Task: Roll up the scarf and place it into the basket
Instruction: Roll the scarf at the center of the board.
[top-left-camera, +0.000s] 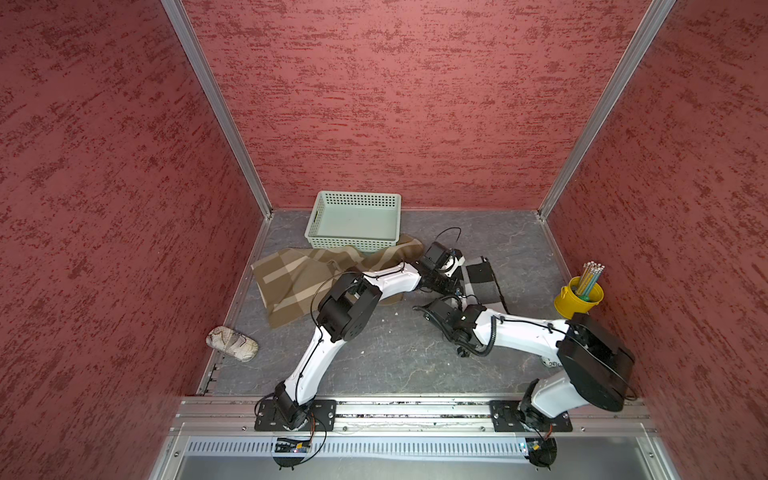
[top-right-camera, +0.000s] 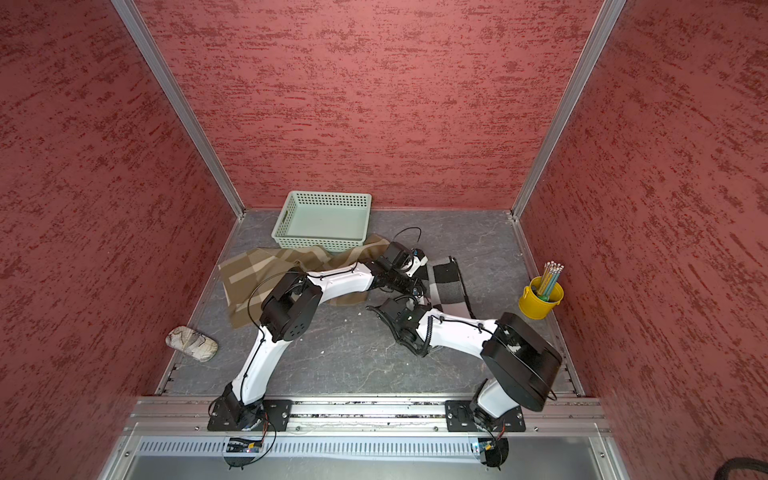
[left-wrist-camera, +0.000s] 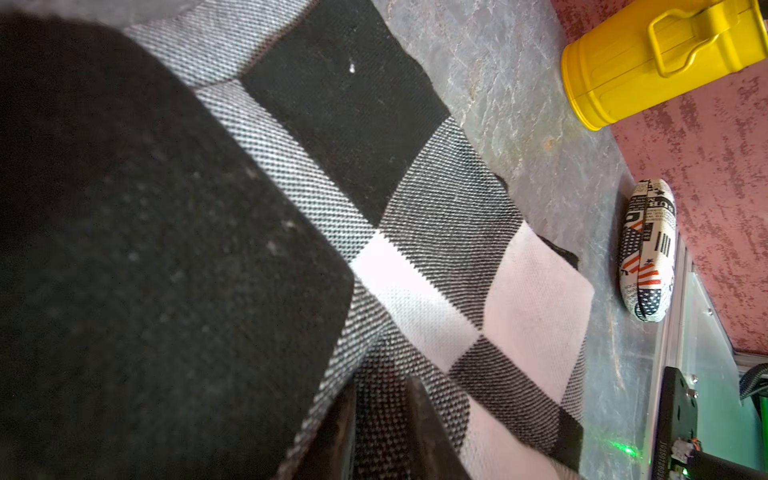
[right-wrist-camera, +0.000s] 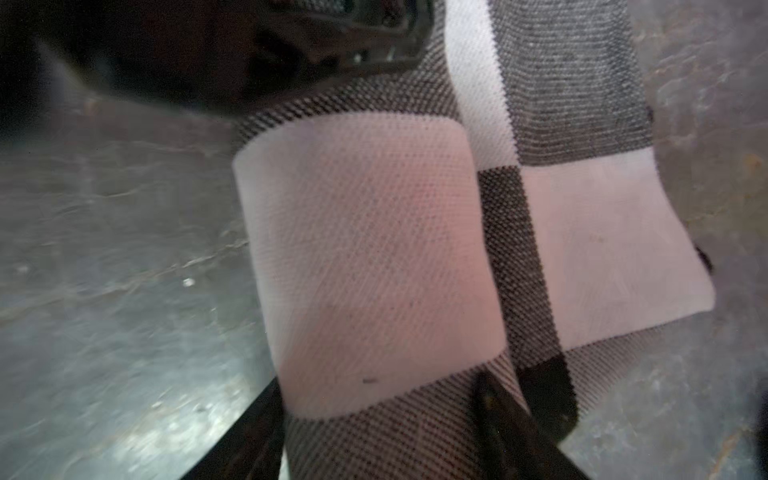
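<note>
Checked scarf (top-left-camera: 482, 282) on counter (top-left-camera: 374, 357)
Left end effector (left-wrist-camera: 382, 399) pinches it narrowly; right end effector (right-wrist-camera: 376, 382) straddles its roll, wide, grip unclear.

Robot test cell in lab setting being indicated. Work area being enclosed by red textured wall panels (top-left-camera: 415, 104), being framed by aluminium profile posts (top-left-camera: 216, 108). Two white robot arms (top-left-camera: 523, 332) being carried on black base plates (top-left-camera: 328, 411), bolted to metal rail (top-left-camera: 415, 409). Grey slate-look floor (top-left-camera: 395, 365) being bounded on three sides.

Check scarf (left-wrist-camera: 415, 270) woven cloth, matt; basket (top-left-camera: 353, 244) perf. plastic; bucket (left-wrist-camera: 623, 83) glossy.
</note>
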